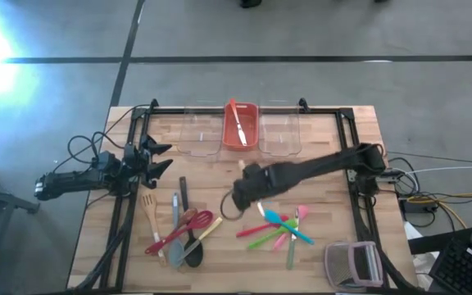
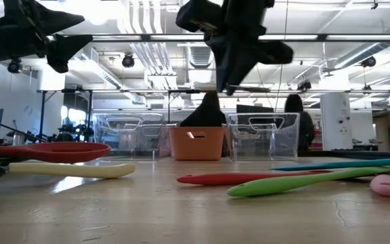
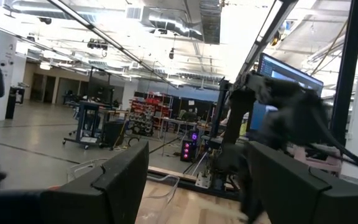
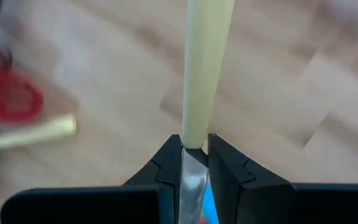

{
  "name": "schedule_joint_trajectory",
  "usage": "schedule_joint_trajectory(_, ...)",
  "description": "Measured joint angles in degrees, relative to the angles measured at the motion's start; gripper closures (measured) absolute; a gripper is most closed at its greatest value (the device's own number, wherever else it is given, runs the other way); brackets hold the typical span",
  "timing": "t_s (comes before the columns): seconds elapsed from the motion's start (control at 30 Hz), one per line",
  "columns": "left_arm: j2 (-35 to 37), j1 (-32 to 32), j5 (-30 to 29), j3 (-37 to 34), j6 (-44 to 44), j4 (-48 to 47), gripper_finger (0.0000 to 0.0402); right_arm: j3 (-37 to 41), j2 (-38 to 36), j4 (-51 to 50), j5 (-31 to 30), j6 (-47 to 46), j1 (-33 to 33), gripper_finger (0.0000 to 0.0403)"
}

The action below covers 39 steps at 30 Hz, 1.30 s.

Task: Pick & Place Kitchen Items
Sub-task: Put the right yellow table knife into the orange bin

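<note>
My right gripper [image 1: 238, 191] hangs over the table's middle, well above the wood in the low view [image 2: 239, 68], shut on a utensil with a pale cream handle [image 4: 207, 68] and a metal shank. The handle's tip [image 1: 242, 165] points toward the far edge and a dark ring [image 1: 230, 205] shows on the near side. My left gripper [image 1: 158, 160] waits open at the table's left, raised and empty. Large red, grey, black and wooden utensils [image 1: 179, 229] lie near left. Small coloured plastic spoons [image 1: 279, 228] lie near right. My right gripper pinches the utensil between its two fingers where the cream handle meets the metal shank [image 4: 193, 154]. The fingers point mostly down, and the utensil lies roughly level across them. The utensil is lifted clear of the table.
A red bin [image 1: 240, 138] with one utensil in it stands at the far edge between two clear bins [image 1: 199, 135] [image 1: 279, 135]. A grey-and-pink boxy gadget [image 1: 352, 264] sits at the near right corner. A dark frame [image 1: 129, 205] borders the table's sides.
</note>
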State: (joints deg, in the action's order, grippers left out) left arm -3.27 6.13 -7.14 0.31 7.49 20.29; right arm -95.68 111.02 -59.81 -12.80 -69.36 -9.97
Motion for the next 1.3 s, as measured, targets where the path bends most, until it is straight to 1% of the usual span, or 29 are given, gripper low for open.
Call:
schedule_joint_trajectory(0.07, 0.0, 0.0, 0.0, 0.0, 0.0, 0.0, 0.0128, 0.0, -1.3, 0.2, -1.0, 2.4, 2.3, 0.036)
schedule_joint_trajectory(0.27, 0.0, 0.0, 0.0, 0.0, 0.0, 0.0, 0.0128, 0.0, -4.3, 1.2, -1.4, 9.8, 10.0, 0.036)
schedule_joint_trajectory(0.4, 0.0, 0.0, 0.0, 0.0, 0.0, 0.0, 0.0129, 0.0, -4.9, 4.2, -1.3, 14.5, 14.6, 0.036)
schedule_joint_trajectory(0.53, 0.0, 0.0, 0.0, 0.0, -0.3, 0.0, 0.0129, 0.0, -4.8, 8.5, -0.2, 18.7, 18.9, 0.036)
schedule_joint_trajectory(0.83, 0.0, 0.0, 0.0, 0.0, -0.3, 0.0, 0.0128, 0.0, -4.7, 20.3, 5.3, 25.6, 28.4, 0.036)
schedule_joint_trajectory(1.03, 0.0, 0.0, 0.0, 0.0, -1.1, 0.0, 0.0128, 0.0, -4.7, 26.2, 5.8, 27.9, 32.6, 0.036)
schedule_joint_trajectory(1.3, 0.0, 0.0, -0.5, 0.0, -2.5, 0.1, 0.0128, 0.1, -3.8, 27.6, 6.0, 29.1, 35.7, 0.036)
